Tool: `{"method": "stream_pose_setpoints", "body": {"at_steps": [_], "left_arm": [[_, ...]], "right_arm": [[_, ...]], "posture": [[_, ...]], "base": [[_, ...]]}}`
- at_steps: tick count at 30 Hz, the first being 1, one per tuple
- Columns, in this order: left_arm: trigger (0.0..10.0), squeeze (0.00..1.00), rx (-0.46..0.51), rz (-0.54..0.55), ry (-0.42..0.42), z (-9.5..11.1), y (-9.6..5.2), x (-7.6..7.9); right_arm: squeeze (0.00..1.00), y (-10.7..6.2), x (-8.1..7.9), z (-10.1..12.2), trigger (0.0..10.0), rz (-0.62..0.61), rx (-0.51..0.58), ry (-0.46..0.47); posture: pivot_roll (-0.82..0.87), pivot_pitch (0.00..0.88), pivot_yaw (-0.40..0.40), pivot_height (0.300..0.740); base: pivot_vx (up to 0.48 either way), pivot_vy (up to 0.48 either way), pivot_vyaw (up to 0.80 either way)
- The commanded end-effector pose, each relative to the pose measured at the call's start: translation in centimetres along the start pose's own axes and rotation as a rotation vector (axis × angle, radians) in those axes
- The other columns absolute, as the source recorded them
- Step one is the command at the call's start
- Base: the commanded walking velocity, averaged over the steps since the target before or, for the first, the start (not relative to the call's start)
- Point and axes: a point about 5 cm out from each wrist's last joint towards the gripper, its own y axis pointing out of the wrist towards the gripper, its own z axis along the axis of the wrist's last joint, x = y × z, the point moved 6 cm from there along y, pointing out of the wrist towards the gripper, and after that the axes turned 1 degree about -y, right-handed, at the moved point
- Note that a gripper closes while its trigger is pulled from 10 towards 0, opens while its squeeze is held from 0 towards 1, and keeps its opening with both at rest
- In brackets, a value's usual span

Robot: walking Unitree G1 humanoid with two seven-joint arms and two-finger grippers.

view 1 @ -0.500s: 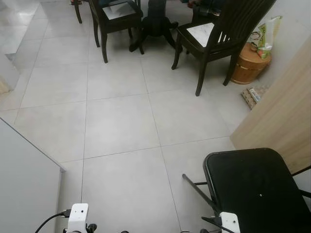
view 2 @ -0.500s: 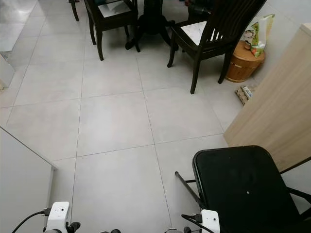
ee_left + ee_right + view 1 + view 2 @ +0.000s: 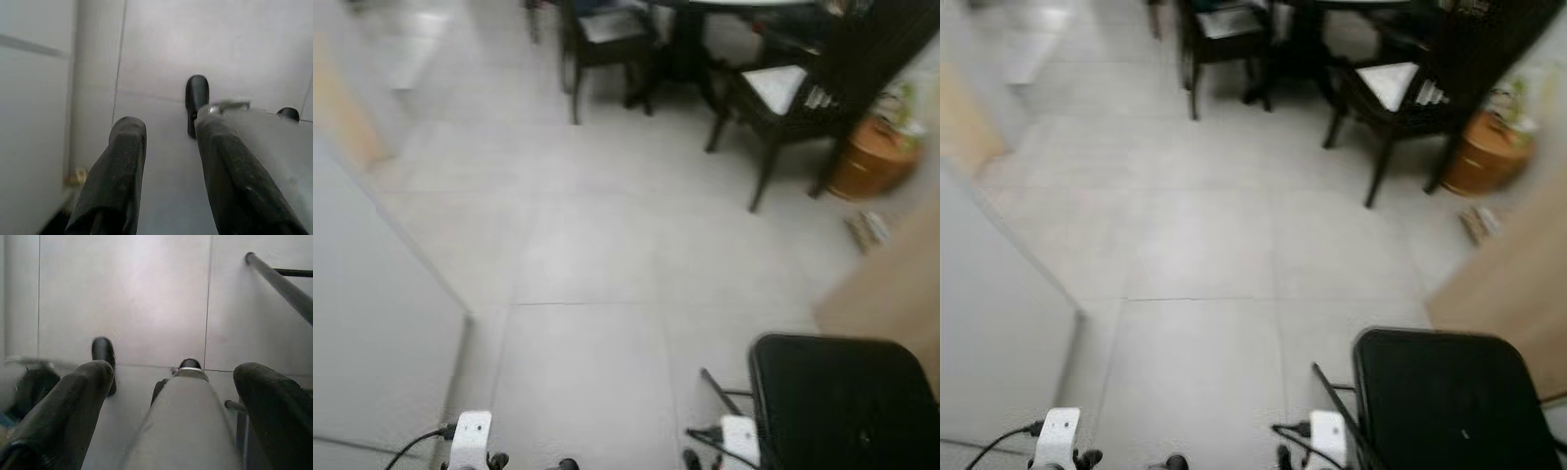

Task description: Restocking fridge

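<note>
Two grippers: both are carried low over the tiled floor (image 3: 607, 255), and nothing is held in either.
Left gripper (image 3: 161, 147): its fingers (image 3: 122, 161) are spread moderately apart, with bare tile seen between them.
Right gripper (image 3: 171, 396): its fingers (image 3: 78, 401) are spread wide, with the robot's own leg and feet seen between and beyond them.
White panel (image 3: 372, 323): a tall pale face stands just beside the left gripper, on its outer side; whether it is the fridge cannot be told.
Black folding chair (image 3: 847, 401): it stands just beside the right gripper, on its outer side.
Dining chairs (image 3: 793, 93): dark wood, set well ahead of both grippers, blurred by the walking camera.
Wooden tub (image 3: 873, 157): it sits far ahead, beyond the right gripper.
Task's things: no stock item can be made out, so weight, stiffness and hold points cannot be judged.
Stage: judged as walking or turning, with restocking not yet under way.
</note>
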Motion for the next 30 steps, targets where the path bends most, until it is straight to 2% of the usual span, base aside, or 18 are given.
{"method": "stream_pose_setpoints", "body": {"at_steps": [1,5,30], "left_arm": [[10.0,0.00,-0.042,-0.002,0.003,-1.20,-0.12,-0.01],[10.0,0.00,-0.043,-0.002,-0.001,-1.18,-0.11,0.03],[10.0,0.00,-0.038,0.024,-0.062,-0.80,0.00,-0.05]], "right_arm": [[0.00,-0.14,0.33,-0.77,10.0,-0.008,-0.024,0.002],[0.00,-0.21,0.76,-0.82,10.0,-0.010,-0.028,-0.001],[0.00,-0.07,0.99,-0.09,10.0,-0.012,-0.026,-0.039]], "posture": [[-0.16,0.140,-0.019,0.740],[-0.16,0.139,-0.019,0.740],[-0.15,0.117,-0.037,0.740]], "base": [[0.000,0.000,0.80],[0.000,0.000,0.80],[0.000,0.000,0.80]]}}
